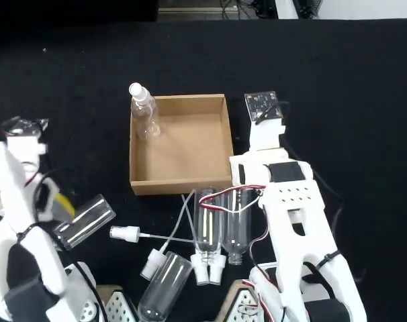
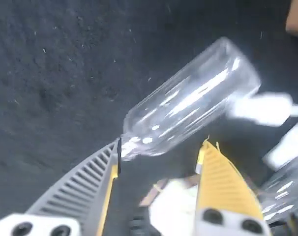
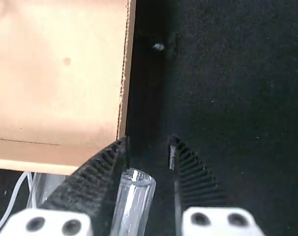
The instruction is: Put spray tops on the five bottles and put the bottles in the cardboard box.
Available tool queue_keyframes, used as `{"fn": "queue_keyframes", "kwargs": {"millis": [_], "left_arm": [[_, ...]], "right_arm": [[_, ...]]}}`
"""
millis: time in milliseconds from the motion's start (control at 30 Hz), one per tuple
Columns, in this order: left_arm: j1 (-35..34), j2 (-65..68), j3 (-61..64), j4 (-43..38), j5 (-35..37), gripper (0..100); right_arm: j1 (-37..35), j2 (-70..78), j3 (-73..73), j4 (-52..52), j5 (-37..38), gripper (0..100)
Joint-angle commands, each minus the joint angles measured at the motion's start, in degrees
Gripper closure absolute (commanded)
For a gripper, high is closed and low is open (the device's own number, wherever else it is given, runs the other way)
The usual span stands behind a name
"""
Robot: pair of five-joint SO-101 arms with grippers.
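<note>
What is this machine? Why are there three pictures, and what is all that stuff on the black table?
These are two robot arms side by side. One picture looks down from above; the other two come from a small camera on each arm's wrist. On the black table stands a cardboard box with one capped bottle in its corner. Four more bottles lie in front, with loose white spray tops among them. The left pincer is open beside one of those bottles. The right pincer is open too, with the base of a bottle below its fingers.
</note>
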Motion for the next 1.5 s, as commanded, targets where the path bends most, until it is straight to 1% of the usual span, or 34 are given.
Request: {"fn": "queue_keyframes", "kwargs": {"millis": [0, 67, 200, 300, 433, 533, 700, 800, 967, 1100, 1200, 1300, 1467], "left_arm": [[-7.1, -0.4, 0.1, -3.6, -23.1, 76], [-10.1, -1.1, 4.3, -6.2, -27.1, 76], [-15.8, -1.1, 8.9, -8.9, -35.5, 76], [-18.0, -1.1, 12.0, -14.6, -40.3, 76], [-18.7, -1.0, 17.1, -26.7, -39.8, 76], [-18.3, -1.1, 21.5, -33.1, -37.9, 76], [-18.7, -1.0, 21.6, -43.5, -30.2, 76], [-18.2, -0.4, 20.1, -47.3, -22.8, 76], [-11.7, -0.4, 19.0, -45.5, -8.2, 76], [-6.1, -0.8, 19.0, -46.0, 4.3, 76], [-2.7, -0.4, 16.4, -46.0, 12.3, 76], [-1.3, -0.4, 13.1, -46.0, 17.4, 76], [-1.8, -1.1, 10.2, -44.1, 22.2, 75]], "right_arm": [[1.5, -2.6, -3.4, -0.1, 0.4, 87.8], [1.5, -2.7, -3.4, -0.1, 0.4, 87.8], [1.5, -2.6, -3.4, -0.2, 0.4, 87.8], [1.5, -2.6, -3.5, -0.2, 0.4, 87.8], [1.5, -2.6, -3.5, -0.2, 0.4, 87.8], [1.5, -2.6, -3.5, -0.2, 0.4, 87.8], [1.5, -2.5, -3.5, -0.2, 0.4, 87.8], [1.5, -2.5, -3.5, -0.2, 0.4, 87.8], [1.5, -2.5, -3.4, -1.0, 0.4, 87.8], [1.5, -2.5, -3.2, -0.9, 0.4, 87.8], [1.5, -2.6, -2.9, -1.0, 0.4, 87.8], [1.5, -2.6, -2.8, -1.0, 0.4, 87.8], [1.5, -2.6, -2.8, -1.0, 0.4, 87.8]]}}
